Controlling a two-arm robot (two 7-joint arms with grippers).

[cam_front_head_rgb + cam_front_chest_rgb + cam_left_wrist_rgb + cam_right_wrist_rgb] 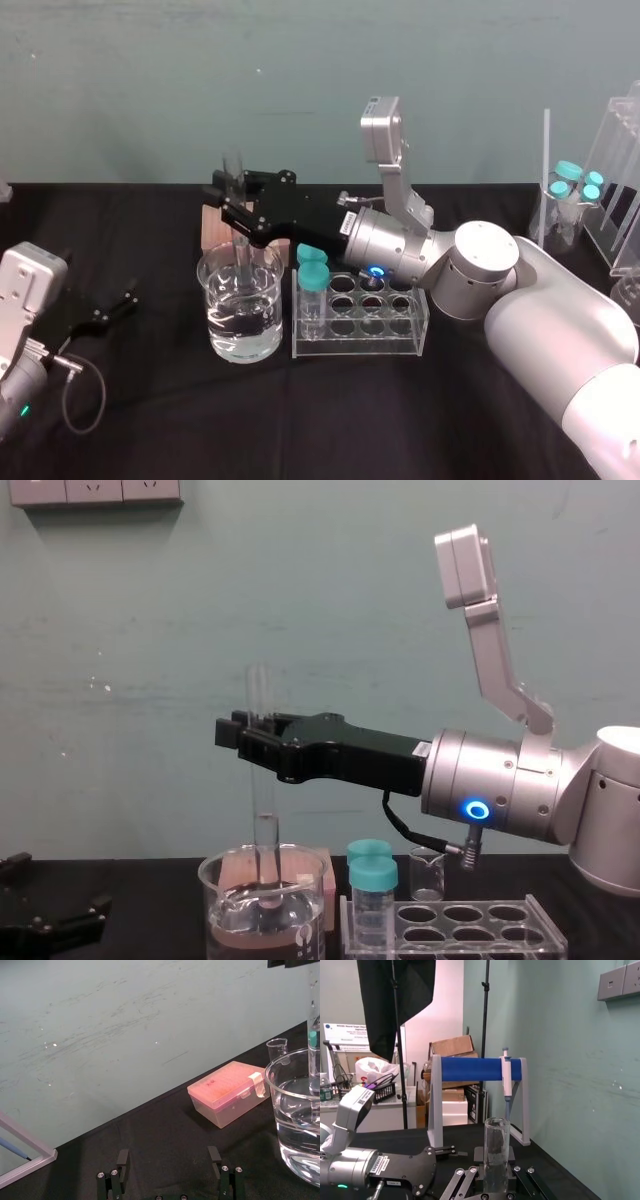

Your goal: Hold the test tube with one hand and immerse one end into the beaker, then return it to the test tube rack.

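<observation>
Chest view: right hand (252,742) clamps the tube (264,815) upright, lower end in the beaker's (222,912) water. I judge the dip is under way. Next: lift straight, shift to the rack (470,922) at the beaker's 3 o'clock, and seat it in a free hole. Left hand (126,301) is parked at the table's 8 o'clock, fingers spread.

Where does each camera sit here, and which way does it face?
Head: high, looking down; right gripper holds the test tube in the beaker, left gripper parked.
Chest: low, facing forward; right arm reaches in.
Left wrist: past its open fingers toward the beaker.
Right wrist: along its fingers clamping the test tube.
Head and chest share the test tube rack.
</observation>
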